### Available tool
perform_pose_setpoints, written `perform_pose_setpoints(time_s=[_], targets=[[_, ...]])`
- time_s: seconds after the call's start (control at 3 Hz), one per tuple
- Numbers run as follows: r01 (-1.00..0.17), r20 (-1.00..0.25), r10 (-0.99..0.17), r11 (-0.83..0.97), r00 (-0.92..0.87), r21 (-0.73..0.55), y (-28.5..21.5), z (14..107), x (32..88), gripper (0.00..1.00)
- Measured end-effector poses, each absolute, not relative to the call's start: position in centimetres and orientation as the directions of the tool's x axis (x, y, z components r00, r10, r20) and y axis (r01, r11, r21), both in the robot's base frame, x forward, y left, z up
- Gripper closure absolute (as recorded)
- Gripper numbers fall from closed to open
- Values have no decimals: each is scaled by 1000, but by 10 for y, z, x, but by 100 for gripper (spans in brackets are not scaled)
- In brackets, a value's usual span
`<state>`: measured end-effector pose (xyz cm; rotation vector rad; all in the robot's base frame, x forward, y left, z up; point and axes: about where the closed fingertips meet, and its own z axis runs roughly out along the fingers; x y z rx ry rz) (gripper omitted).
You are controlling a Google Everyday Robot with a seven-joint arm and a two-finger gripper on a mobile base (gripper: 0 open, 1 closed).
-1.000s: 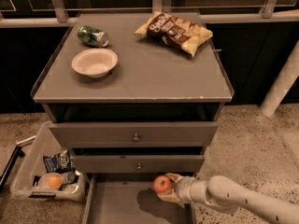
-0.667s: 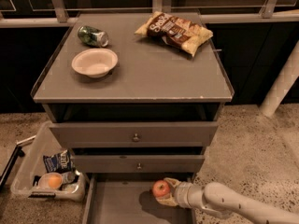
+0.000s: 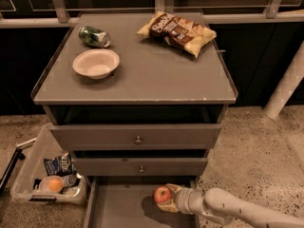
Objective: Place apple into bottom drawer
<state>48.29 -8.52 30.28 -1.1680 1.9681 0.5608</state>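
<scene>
The red-orange apple (image 3: 162, 194) is held in my gripper (image 3: 167, 199), which reaches in from the lower right on a pale arm. The gripper is shut on the apple and holds it just above the right part of the bottom drawer (image 3: 118, 208), a shallow grey tray pulled out at the foot of the cabinet. The apple's shadow falls on the drawer floor below it.
Two grey drawer fronts with knobs (image 3: 137, 139) sit above the open drawer. The cabinet top holds a white bowl (image 3: 96, 63), a green can (image 3: 93, 36) and a chip bag (image 3: 176, 31). A clear plastic bin (image 3: 50, 177) with a pale-orange item stands on the floor at left.
The arm has shifted slightly left and a little lower, carrying the apple further over the bottom drawer. Nothing else has moved.
</scene>
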Motion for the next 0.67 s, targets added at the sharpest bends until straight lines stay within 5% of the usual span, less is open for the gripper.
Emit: perform_pose_setpoints(time_s=[0.67], targets=[[-870, -786, -544, 492, -293, -16, -77, 234, 481, 100]])
